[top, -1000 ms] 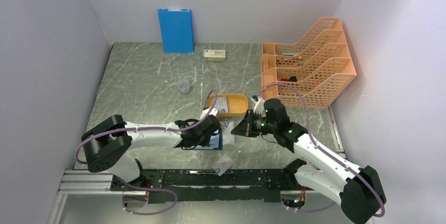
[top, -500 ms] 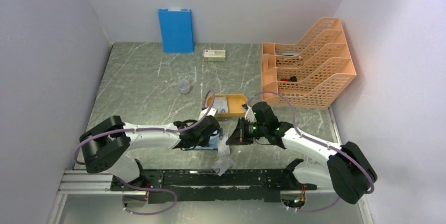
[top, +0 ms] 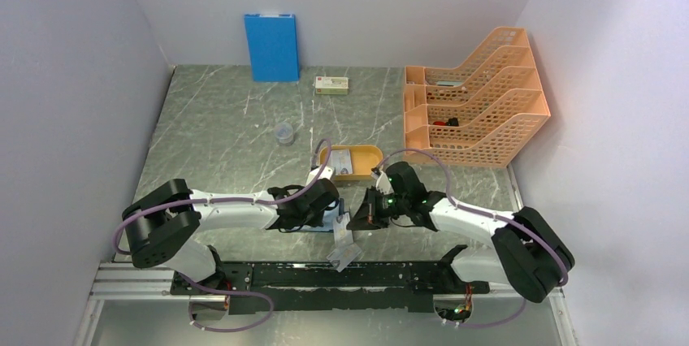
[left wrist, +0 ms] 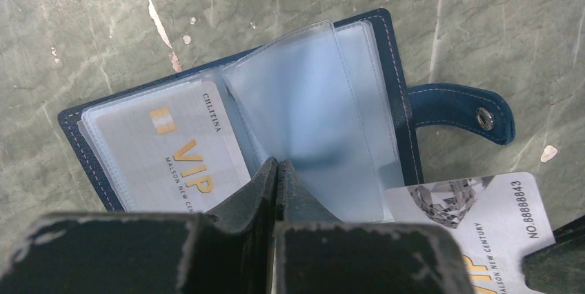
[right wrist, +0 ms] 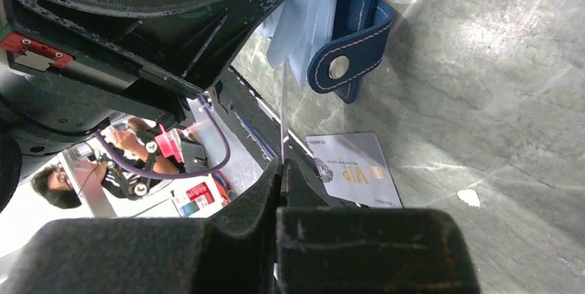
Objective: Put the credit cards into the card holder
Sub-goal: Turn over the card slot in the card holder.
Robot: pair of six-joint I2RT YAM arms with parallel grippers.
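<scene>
The navy card holder (left wrist: pixel 390 66) lies open on the table, one credit card (left wrist: pixel 172 156) tucked in its left sleeve. My left gripper (left wrist: pixel 278 163) is shut on a raised clear sleeve page (left wrist: pixel 303 101). My right gripper (right wrist: pixel 281 163) is shut on a second credit card (right wrist: pixel 283 108), seen edge-on there, with its tip at the holder's snap tab (right wrist: pixel 338 66). That card (left wrist: pixel 476 214) overlaps the holder's lower right corner. From above, my left gripper is over the holder, the right one just to its right. A third credit card (top: pixel 344 255) lies loose by the near rail.
An orange oval tray (top: pixel 375 163) sits just behind the grippers. An orange file rack (top: pixel 475 106) fills the back right. A blue board (top: pixel 271 47) leans on the back wall, a white box (top: pixel 331 84) beside it. A small clear cup (top: pixel 283 132) stands mid-left.
My right arm has swung left and down, bringing its card to the card holder. The left arm has held almost still on the sleeve page.
</scene>
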